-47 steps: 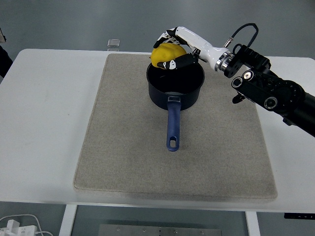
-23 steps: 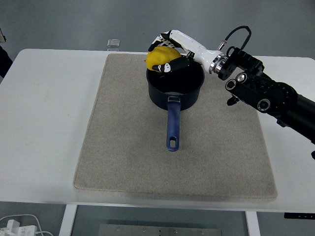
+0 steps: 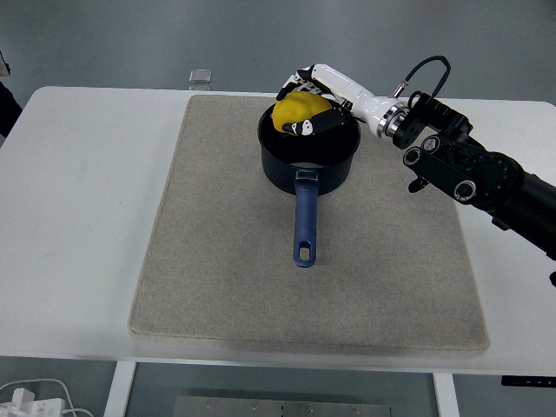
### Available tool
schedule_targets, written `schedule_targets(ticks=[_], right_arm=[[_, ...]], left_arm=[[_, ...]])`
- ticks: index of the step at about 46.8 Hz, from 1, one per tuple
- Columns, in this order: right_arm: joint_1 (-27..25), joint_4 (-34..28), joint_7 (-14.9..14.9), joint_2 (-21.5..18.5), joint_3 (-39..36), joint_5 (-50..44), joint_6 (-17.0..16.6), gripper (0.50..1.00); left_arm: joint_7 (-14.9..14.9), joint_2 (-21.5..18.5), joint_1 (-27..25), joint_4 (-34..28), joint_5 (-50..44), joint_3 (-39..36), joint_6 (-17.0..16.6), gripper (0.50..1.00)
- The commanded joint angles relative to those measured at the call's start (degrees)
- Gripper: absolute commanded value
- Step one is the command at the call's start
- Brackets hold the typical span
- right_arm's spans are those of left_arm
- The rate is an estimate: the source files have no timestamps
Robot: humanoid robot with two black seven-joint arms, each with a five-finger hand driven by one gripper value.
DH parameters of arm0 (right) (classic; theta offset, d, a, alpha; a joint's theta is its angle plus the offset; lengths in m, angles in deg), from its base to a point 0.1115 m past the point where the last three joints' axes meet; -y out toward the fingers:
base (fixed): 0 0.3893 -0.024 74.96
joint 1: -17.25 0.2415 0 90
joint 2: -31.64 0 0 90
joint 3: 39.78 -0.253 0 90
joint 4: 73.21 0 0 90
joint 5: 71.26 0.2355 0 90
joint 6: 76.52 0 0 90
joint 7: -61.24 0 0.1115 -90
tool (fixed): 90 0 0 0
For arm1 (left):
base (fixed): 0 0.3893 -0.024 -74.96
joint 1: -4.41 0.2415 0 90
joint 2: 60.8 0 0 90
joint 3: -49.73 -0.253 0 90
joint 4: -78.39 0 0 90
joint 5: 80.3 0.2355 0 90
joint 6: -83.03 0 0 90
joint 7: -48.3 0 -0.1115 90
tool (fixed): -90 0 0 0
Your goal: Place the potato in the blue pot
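A white table (image 3: pixel 87 217) carries a grey mat (image 3: pixel 217 261). The right hand (image 3: pixel 314 97) grips the yellow potato (image 3: pixel 299 113), thumb curled across its front. Directly beneath the hand sits the blue pot (image 3: pixel 309 161); the potato seems partly below its rim.

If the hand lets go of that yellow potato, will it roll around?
Probably a little: the potato looks rounded and lumpy, so it may wobble. The blue pot walls should contain it. The right hand grips it firmly, suggesting it is stiff.
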Motion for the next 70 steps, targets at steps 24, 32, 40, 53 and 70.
schedule_targets(ticks=[24,32,40,53,70], right_arm=[[-1.9,-0.1,-0.2,0.0,0.2,-0.1,1.1,0.5],[-1.9,-0.1,-0.2,0.0,0.2,-0.1,1.1,0.5],[-1.9,-0.1,-0.2,0.0,0.2,0.0,1.1,0.5],[-2.0,-0.1,-0.2,-0.1,0.0,0.1,1.2,0.5],[-2.1,-0.2,0.0,-0.1,-0.8,0.8,1.1,0.889]], left_arm=[[0.0,0.0,0.0,0.1,0.0,0.0,0.0,0.999],[0.0,0.0,0.0,0.1,0.0,0.0,0.0,0.999],[0.0,0.0,0.0,0.1,0.0,0.0,0.0,0.999],[0.0,0.0,0.0,0.1,0.0,0.0,0.0,0.999],[0.0,0.0,0.0,0.2,0.0,0.0,0.0,0.999]])
